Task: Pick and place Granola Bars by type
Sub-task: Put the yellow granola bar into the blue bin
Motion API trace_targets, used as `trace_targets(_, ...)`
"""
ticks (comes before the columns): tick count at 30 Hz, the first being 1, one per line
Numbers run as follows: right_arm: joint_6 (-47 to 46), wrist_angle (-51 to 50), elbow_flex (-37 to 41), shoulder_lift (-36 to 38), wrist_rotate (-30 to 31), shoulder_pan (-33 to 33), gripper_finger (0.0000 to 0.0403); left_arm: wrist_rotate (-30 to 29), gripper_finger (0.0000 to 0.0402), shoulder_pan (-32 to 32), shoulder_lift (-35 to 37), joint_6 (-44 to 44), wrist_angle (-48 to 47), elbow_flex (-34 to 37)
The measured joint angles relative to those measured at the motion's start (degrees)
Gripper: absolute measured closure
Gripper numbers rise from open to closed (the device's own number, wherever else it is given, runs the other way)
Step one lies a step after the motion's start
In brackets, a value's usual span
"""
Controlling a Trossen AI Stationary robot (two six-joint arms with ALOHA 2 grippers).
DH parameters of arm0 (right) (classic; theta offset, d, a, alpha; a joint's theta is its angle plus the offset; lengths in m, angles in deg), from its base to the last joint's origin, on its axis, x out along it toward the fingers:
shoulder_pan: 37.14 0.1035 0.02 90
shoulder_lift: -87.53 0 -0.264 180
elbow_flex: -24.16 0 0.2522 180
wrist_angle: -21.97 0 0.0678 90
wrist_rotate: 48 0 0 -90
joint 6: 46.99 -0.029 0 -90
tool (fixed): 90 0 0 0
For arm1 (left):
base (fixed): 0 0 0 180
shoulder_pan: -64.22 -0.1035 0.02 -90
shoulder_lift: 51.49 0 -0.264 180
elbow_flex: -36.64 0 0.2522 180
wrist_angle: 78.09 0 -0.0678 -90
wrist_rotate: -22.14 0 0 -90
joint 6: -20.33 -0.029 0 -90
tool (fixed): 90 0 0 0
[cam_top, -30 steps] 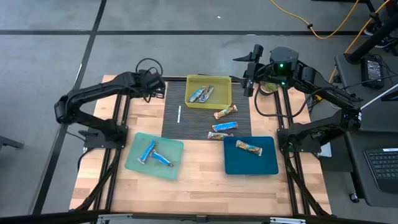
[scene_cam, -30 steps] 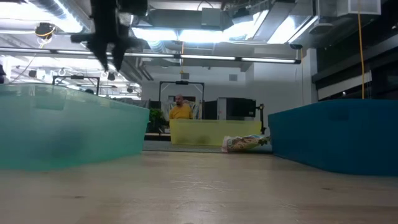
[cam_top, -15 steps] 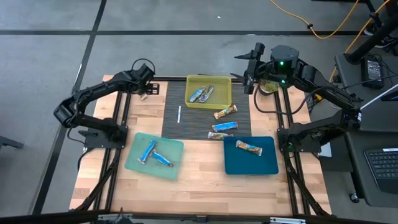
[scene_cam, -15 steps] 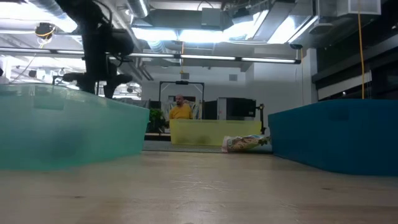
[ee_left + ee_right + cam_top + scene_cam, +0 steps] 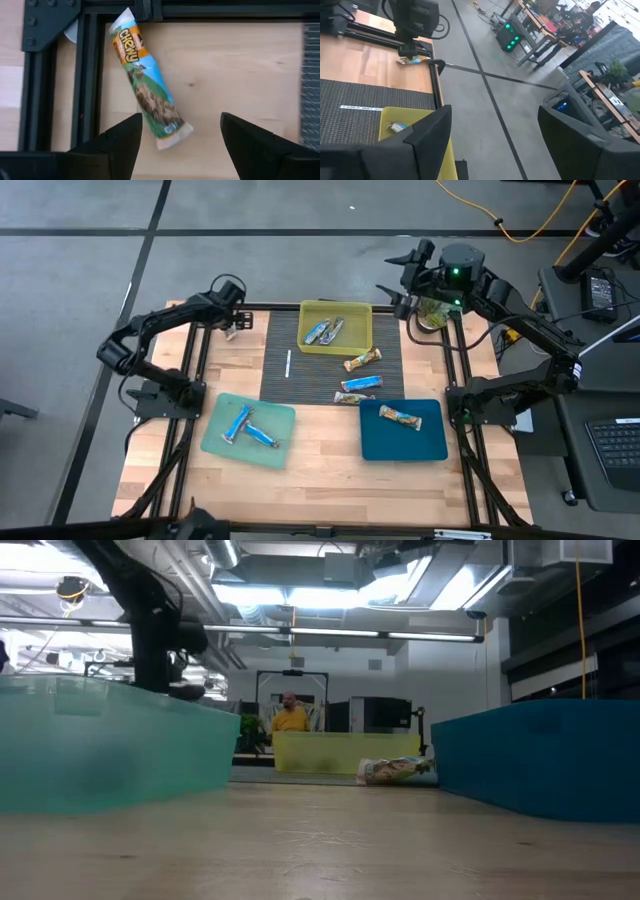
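Observation:
My left gripper [image 5: 232,323] [image 5: 180,122] is open over the table's far left corner. It hovers above a blue-and-green wrapped granola bar [image 5: 147,82] that lies flat on the wood beside the black frame rail, with a finger on each side of the bar's end. My right gripper [image 5: 398,278] [image 5: 495,115] is open and raised beyond the far edge, near the yellow bin [image 5: 352,340]. The yellow bin holds silvery bars [image 5: 325,330]. Blue bars [image 5: 245,427] lie in the light teal tray [image 5: 215,442]. One tan bar [image 5: 399,416] lies in the dark blue tray [image 5: 430,442]. Three bars [image 5: 362,361] lie on the dark mat.
A thin white printed label lies on the mat's left part. Black frame rails [image 5: 87,75] run along the table's sides and far edge. Bare wood shows along the near edge. In the low view a person [image 5: 290,717] sits far off in the room.
My left gripper has moved toward the table's far left corner and come down over the bar there, staying open. My right gripper has swung a little toward the far edge, its fingers tipping outward. No bar has moved.

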Motion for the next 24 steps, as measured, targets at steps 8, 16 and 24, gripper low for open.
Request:
trace_targets(8,0.09,0.08,0.00,0.00,-0.02,-1.36,0.0105,-3.00,0.0141,-0.52,-8.41,0.43,3.21,-0.26)
trace_targets(16,1.73,0.08,0.00,0.00,-0.09,-1.41,0.0105,-7.80,0.0141,1.42,-10.87,1.38,2.49,-0.70)
trace_targets(24,3.32,0.08,0.00,0.00,-0.11,-1.41,0.0105,-8.05,0.0157,1.49,-10.89,3.02,1.88,-0.70)
